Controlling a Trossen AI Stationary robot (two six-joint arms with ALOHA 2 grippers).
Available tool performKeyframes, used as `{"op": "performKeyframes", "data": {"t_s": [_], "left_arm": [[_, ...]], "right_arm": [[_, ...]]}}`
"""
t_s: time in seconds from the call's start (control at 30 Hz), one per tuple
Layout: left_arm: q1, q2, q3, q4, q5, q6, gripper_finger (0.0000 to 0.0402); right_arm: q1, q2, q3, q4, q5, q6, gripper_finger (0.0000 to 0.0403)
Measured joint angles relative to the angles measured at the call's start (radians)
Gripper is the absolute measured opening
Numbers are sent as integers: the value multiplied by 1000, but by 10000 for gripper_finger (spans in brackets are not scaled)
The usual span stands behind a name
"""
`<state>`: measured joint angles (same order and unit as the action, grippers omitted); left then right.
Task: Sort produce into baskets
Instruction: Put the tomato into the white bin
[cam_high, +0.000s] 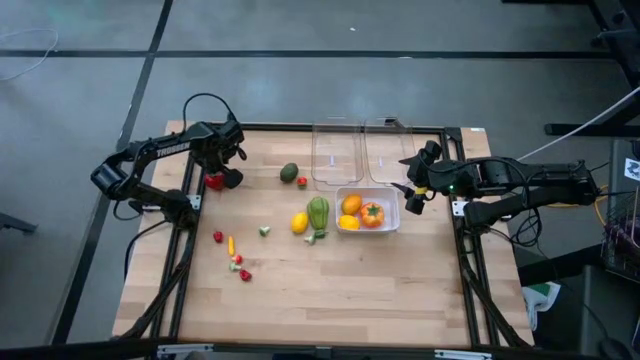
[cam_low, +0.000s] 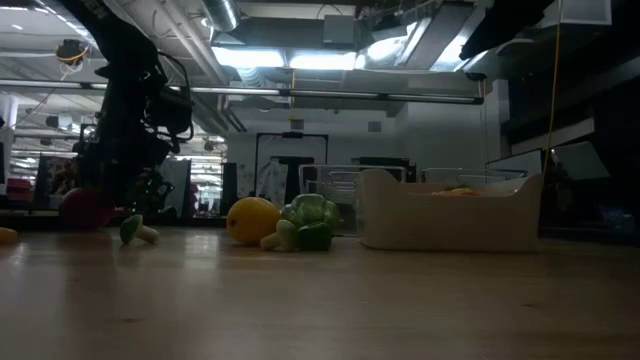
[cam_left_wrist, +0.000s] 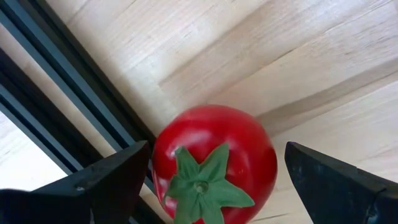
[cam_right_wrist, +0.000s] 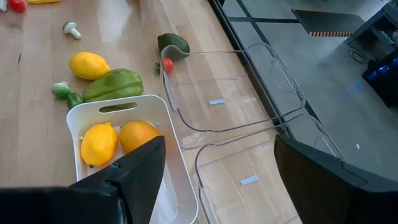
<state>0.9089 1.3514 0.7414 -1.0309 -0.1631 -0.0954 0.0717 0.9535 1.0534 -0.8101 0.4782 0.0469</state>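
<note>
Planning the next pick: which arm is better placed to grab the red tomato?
Left. Its open hand straddles the tomato at the table's left edge; the right hand hangs open by the white basket.

The table (cam_high: 330, 290) is pale wood, matt, with visible grain and plank seams, edged by a dark matt metal frame (cam_high: 300, 127). The tomato (cam_left_wrist: 214, 163) is glossy red plastic with a matt green leafy cap. At the far side, two tubs (cam_right_wrist: 230, 93) are clear, smooth plastic. The near tub (cam_right_wrist: 180, 168) is whitish opaque plastic, smooth. The lemon (cam_right_wrist: 89, 65) looks finely dimpled and dull. The left gripper's fingers (cam_left_wrist: 112, 180) are dark and matt.
</note>
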Motion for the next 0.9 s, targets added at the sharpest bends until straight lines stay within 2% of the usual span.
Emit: {"op": "performKeyframes", "data": {"t_s": [0.33, 0.67, 0.9], "left_arm": [[0, 0, 0, 0, 0, -1, 370], [0, 0, 0, -1, 0, -1, 308], [0, 0, 0, -1, 0, -2, 300]], "right_arm": [[0, 0, 0, 0, 0, 0, 298], [0, 0, 0, 0, 0, 0, 298], [0, 0, 0, 0, 0, 0, 298]]}}
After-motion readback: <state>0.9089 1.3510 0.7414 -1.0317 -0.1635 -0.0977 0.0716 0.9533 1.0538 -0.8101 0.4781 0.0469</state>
